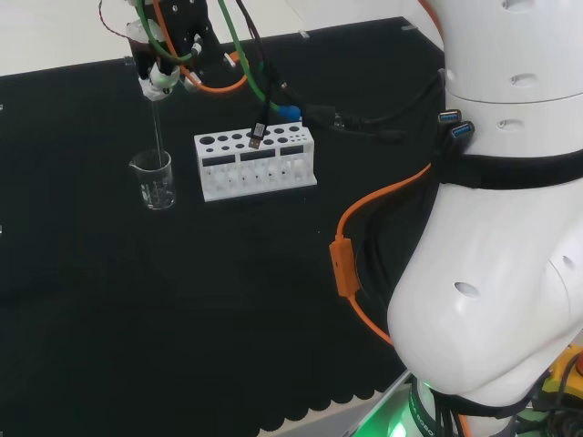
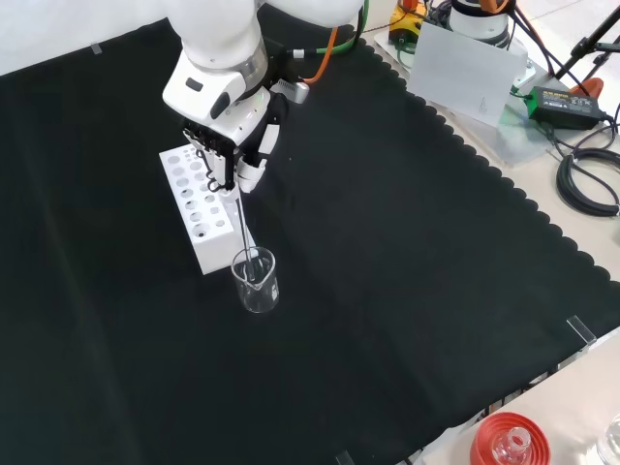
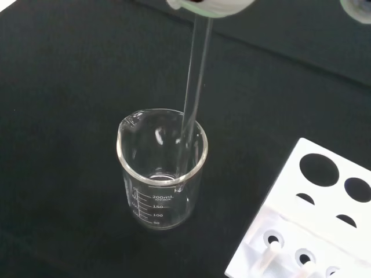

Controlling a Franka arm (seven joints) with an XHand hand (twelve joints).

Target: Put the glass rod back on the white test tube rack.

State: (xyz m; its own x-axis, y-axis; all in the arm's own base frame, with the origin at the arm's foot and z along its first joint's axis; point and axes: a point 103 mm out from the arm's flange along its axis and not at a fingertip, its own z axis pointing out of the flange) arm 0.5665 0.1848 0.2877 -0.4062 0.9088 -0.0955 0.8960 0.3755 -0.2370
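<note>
A black cloth with a scalloped hem covers the surface (image 2: 407, 291); in the front view its near and right edges give way to a pale bench top. There, at the far right, lie a power brick and coiled cables (image 2: 581, 145), and at the near edge stands a red ribbed stand (image 2: 509, 441) with a clear vessel on it.

The white test tube rack (image 2: 199, 208) stands left of centre in the front view, just beyond a clear glass beaker (image 2: 255, 279); the two are close but apart. In the head view the beaker (image 1: 153, 180) is left of the rack (image 1: 255, 164).

The hand (image 2: 232, 155) hangs above the rack's right side in the front view, its fingers curled and clamped on the top of the glass rod (image 2: 245, 237). The rod (image 1: 158, 137) runs down into the beaker, its lower end inside the glass, as the wrist view shows (image 3: 194, 98); I cannot tell whether the tip touches the bottom.

In the front view the cloth to the right of and nearer than the beaker lies bare, a wide open stretch out to the hem.
</note>
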